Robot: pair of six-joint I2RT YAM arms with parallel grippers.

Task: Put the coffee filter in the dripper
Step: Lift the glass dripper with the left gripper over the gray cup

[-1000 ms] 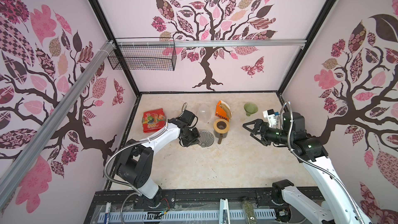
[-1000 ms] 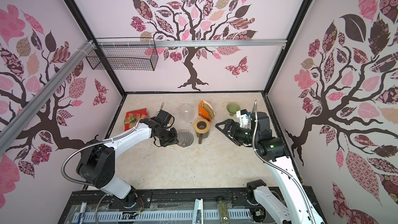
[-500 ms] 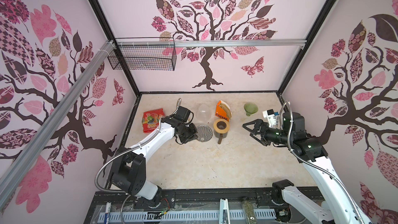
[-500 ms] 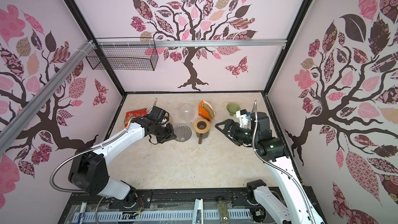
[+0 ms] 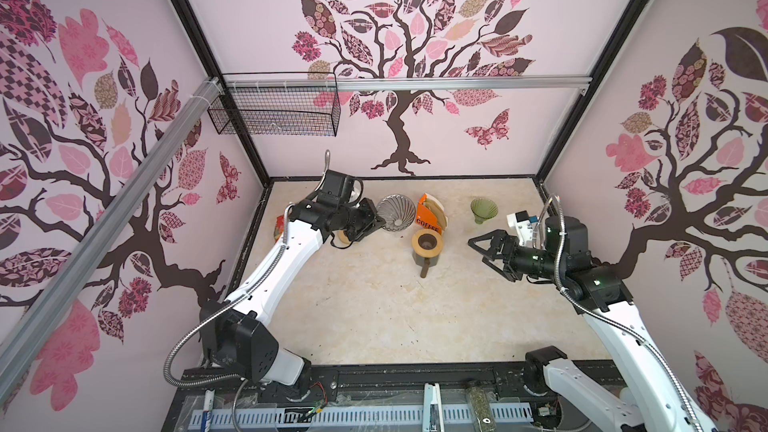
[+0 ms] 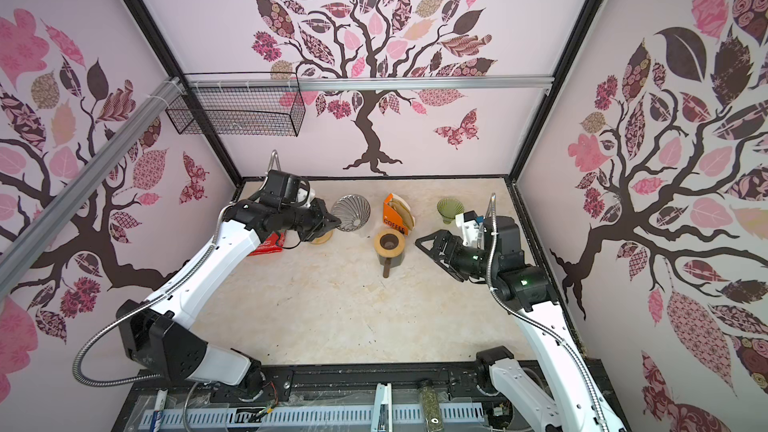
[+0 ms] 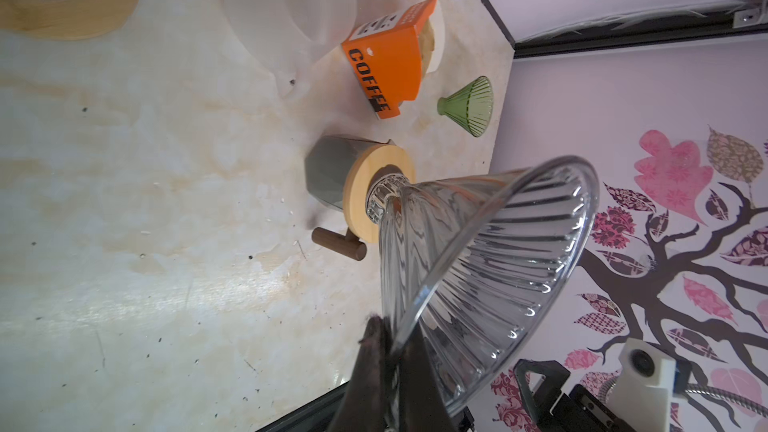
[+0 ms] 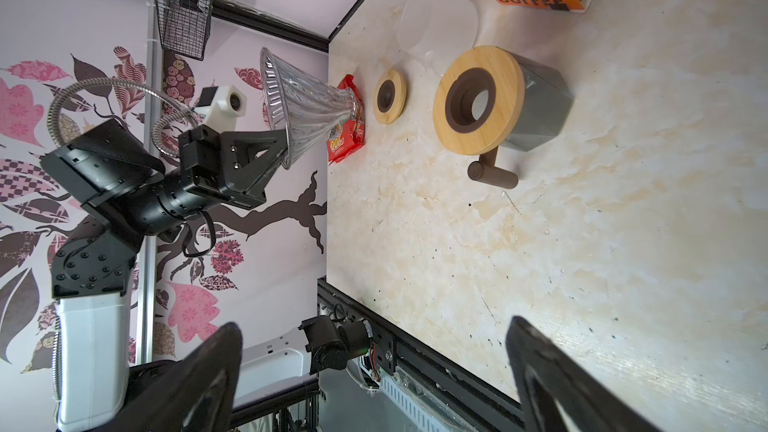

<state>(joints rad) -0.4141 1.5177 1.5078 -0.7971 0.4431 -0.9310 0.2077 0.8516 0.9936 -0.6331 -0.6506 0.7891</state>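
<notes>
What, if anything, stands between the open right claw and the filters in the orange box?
Nothing visible. The line from the open right claw to the filters in the orange box runs between the grey cup and the green dripper, touching neither.

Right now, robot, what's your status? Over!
Left gripper shut on glass dripper, off the table. Right gripper open, empty. Filters in box. Nothing blocking.
</notes>
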